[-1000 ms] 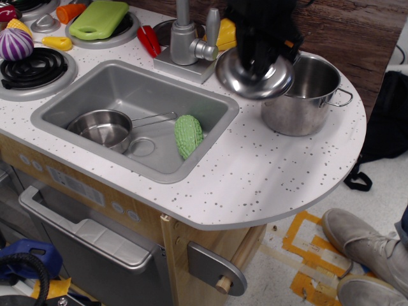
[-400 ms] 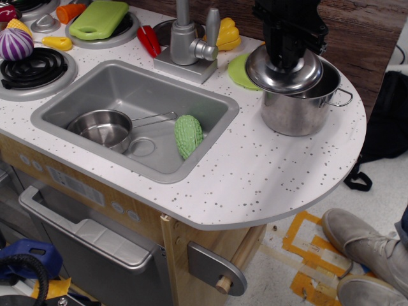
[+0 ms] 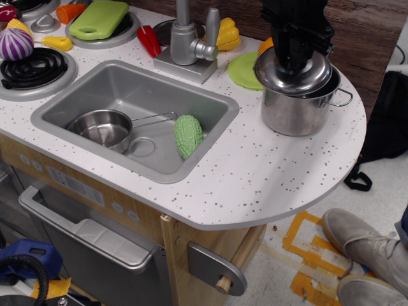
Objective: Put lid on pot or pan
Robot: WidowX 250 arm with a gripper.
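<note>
The tall shiny steel pot [image 3: 296, 111] stands at the right end of the counter, a loop handle on its right side. The round domed steel lid [image 3: 290, 78] hangs just over the pot's mouth, nearly centred, shifted slightly left, its right edge a little inside the rim. My black gripper [image 3: 295, 58] comes down from above and is shut on the lid's centre, hiding the knob. Whether the lid touches the rim I cannot tell.
A flat green plate [image 3: 245, 70] lies left of the pot. The sink [image 3: 70, 102] holds a small saucepan [image 3: 101, 128] and a green vegetable [image 3: 189, 135]. The faucet [image 3: 187, 39], toy foods and burners sit behind. The counter's rounded edge is right of the pot.
My gripper has carried the lid to the right, from beside the faucet over the green plate to above the pot's mouth, and lowered it. The green plate has come into view.
</note>
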